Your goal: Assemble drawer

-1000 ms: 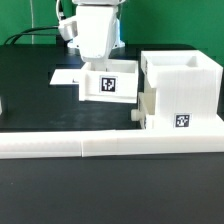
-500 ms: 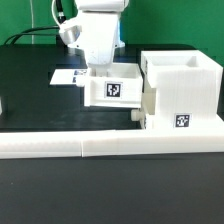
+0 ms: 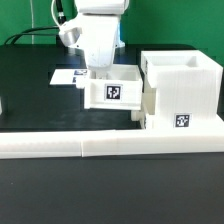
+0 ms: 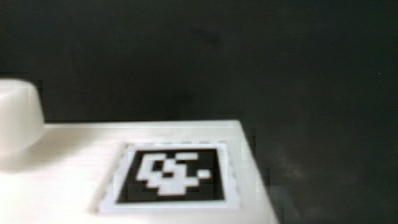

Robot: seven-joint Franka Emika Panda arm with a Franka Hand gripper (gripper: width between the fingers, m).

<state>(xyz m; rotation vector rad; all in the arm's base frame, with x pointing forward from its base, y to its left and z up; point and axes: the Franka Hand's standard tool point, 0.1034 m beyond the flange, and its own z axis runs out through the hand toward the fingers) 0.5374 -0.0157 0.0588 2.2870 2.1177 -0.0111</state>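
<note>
**Bringing a tray up to the housing**

Looking first at the hand (image 3: 100,72), we find it set down over the rear part of the small tray (image 3: 113,90), but its fingertips are hidden behind the tray's wall and the arm's white body. It is most likely clenched on the tray. The wrist view does not help: it shows only a blurred tag (image 4: 173,173) on a white face, a rounded white shape at one edge, and dark surface beyond.

The tray is held above the black surface (image 3: 30,100) with its tagged front facing us, and appears to touch the large housing (image 3: 181,92) at the exterior view's right, or nearly so. The housing stands open-topped against the long white border rail (image 3: 100,146).

We judge the task to be partway: the tray is next to the housing but still outside it, so sliding it in remains. Whether other trays are already seated is not visible.

The marker board (image 3: 66,76) is partly covered by the arm. A white object at the exterior view's left edge is cut off, and we cannot identify it.
</note>
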